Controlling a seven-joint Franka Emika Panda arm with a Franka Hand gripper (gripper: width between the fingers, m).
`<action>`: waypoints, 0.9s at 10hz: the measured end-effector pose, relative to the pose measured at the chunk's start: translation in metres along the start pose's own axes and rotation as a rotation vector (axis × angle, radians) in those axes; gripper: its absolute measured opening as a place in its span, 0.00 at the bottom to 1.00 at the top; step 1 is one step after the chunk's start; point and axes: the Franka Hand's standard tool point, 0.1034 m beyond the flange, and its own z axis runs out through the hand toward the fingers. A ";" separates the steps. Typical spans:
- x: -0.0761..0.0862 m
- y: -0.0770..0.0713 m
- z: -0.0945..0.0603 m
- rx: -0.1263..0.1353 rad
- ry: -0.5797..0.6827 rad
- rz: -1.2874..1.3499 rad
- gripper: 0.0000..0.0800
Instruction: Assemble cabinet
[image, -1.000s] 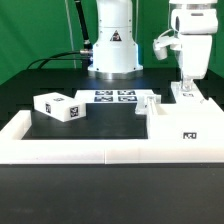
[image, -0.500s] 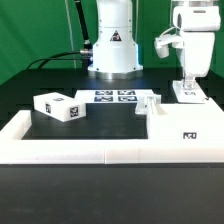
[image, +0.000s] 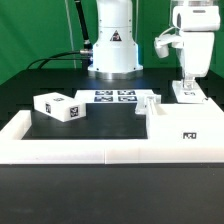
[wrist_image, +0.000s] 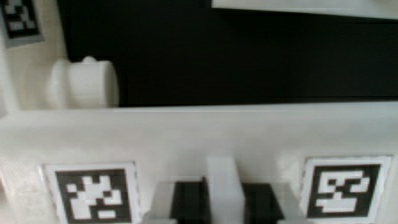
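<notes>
My gripper hangs at the exterior view's right. It is shut on the thin upright ridge of a white cabinet panel behind the low white cabinet body. In the wrist view the dark fingers press a narrow white ridge from both sides. My gripper sits between two square tags on the broad white face. A white rounded knob shows beyond that face. A separate white tagged cabinet block lies at the exterior view's left, far from the gripper.
The marker board lies flat at the back middle, in front of the robot base. A low white border rail runs along the front and up the left side. Black table surface lies between the block and the cabinet body.
</notes>
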 end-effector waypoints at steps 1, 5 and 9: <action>0.001 0.004 -0.001 -0.002 0.001 0.001 0.09; 0.003 0.008 0.002 -0.002 0.006 0.003 0.09; 0.002 0.013 0.004 -0.037 0.034 0.013 0.09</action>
